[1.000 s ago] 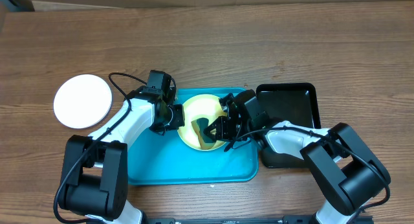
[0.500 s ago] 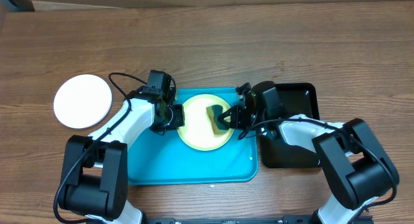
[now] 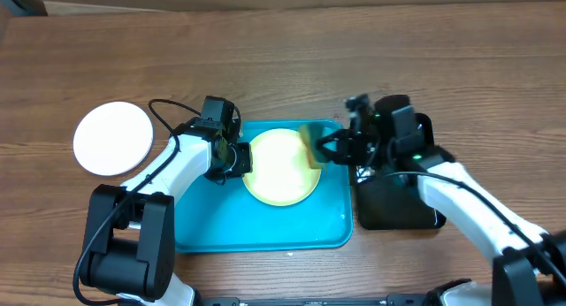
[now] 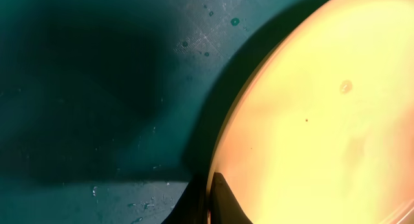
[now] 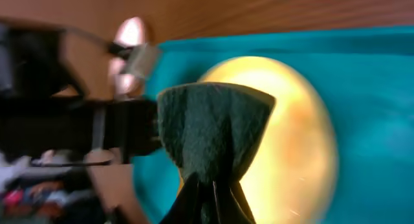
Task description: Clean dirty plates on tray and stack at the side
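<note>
A pale yellow plate [image 3: 279, 169] lies on the turquoise tray [image 3: 212, 226]. My left gripper [image 3: 237, 159] is shut on its left rim. In the left wrist view the dark fingertips [image 4: 220, 197] pinch the rim of the plate [image 4: 323, 120] over the tray [image 4: 97, 88]. My right gripper [image 3: 325, 150] is shut on a green-and-yellow sponge [image 3: 310, 144] at the plate's far right edge. The right wrist view is blurred: the dark green sponge [image 5: 213, 127] sticks out of the gripper [image 5: 210, 188] above the plate [image 5: 297, 140]. A white plate [image 3: 112, 138] sits on the table to the left.
A glossy black tray [image 3: 398, 209] lies right of the turquoise tray, under my right arm. My left arm [image 3: 168, 169] reaches over the turquoise tray's left rim, near the white plate. Bare wooden table [image 3: 265, 67] stretches behind both trays.
My right gripper has carried the sponge from the plate's near middle up and right to its far right edge. The left gripper and the plate have stayed put.
</note>
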You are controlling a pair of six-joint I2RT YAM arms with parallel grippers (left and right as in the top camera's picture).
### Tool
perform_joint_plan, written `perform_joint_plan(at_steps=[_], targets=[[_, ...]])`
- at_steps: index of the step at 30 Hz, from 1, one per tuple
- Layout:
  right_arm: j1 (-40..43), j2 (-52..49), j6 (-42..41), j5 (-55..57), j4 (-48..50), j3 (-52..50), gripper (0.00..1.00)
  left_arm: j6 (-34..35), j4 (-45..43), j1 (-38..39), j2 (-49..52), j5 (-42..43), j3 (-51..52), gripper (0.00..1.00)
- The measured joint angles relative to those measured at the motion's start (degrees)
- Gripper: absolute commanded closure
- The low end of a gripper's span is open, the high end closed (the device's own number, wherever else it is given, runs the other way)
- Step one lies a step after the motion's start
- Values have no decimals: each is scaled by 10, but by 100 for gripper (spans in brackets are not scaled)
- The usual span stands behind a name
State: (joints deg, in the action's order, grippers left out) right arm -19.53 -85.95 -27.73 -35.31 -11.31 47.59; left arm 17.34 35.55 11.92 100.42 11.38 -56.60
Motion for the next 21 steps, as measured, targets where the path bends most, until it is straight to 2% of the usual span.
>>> perform_joint_plan(at_steps=[6, 9, 14, 16, 18, 21], targets=[[114, 27, 60, 145, -177, 0, 96, 0, 0, 0, 0, 0, 0, 96], [150, 27, 81, 198, -216, 0, 96, 0, 0, 0, 0, 0, 0, 96], [157, 27, 106, 269, -244, 0, 96, 0, 0, 0, 0, 0, 0, 96], [157, 24, 117, 289, -244, 0, 87, 0, 0, 0, 0, -1, 0, 96], [157, 17, 128, 301, -246, 0, 65, 0, 0, 0, 0, -4, 0, 96], [157, 0, 135, 312, -250, -1, 57, 0, 0, 0, 0, -9, 0, 96]])
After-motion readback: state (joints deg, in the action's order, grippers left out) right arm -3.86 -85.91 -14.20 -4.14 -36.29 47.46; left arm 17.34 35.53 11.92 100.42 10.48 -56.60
